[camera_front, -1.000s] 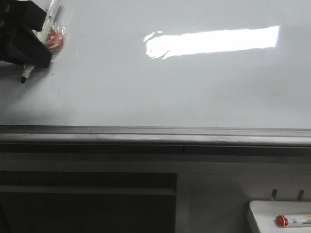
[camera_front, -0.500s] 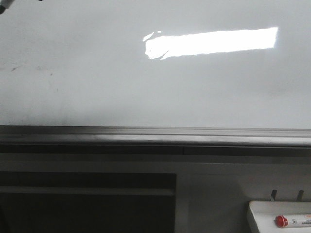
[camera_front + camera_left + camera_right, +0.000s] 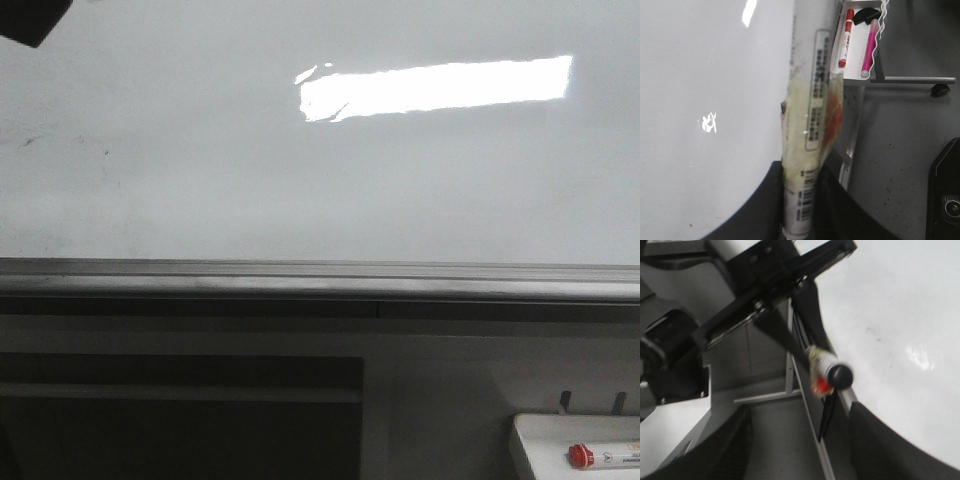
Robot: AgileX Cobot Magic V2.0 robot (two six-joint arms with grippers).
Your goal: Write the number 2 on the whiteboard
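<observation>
The whiteboard (image 3: 330, 170) is glossy white-grey, with a bright glare and a grey lower rail (image 3: 320, 280). No number 2 shows on it, only faint dark smudges (image 3: 28, 140) at the left. My left gripper (image 3: 801, 176) is shut on a marker (image 3: 812, 125) wrapped in yellowish plastic with a barcode label. The marker lies close beside the board (image 3: 705, 100). In the front view only a dark corner of the left gripper (image 3: 28, 18) shows at the top left. The right wrist view shows the marker's black tip (image 3: 841, 375) near the board (image 3: 900, 315). My right gripper (image 3: 800, 460) is open and empty.
A small white tray (image 3: 575, 450) with a red-capped marker (image 3: 582, 456) hangs below the board at the right. In the left wrist view the tray (image 3: 856, 50) holds a red marker (image 3: 846, 37) and a pink marker (image 3: 870, 47). Grey floor lies below.
The left gripper with the marker rose from the board's upper left out of the front view. Now only its dark corner shows again at the top left.
</observation>
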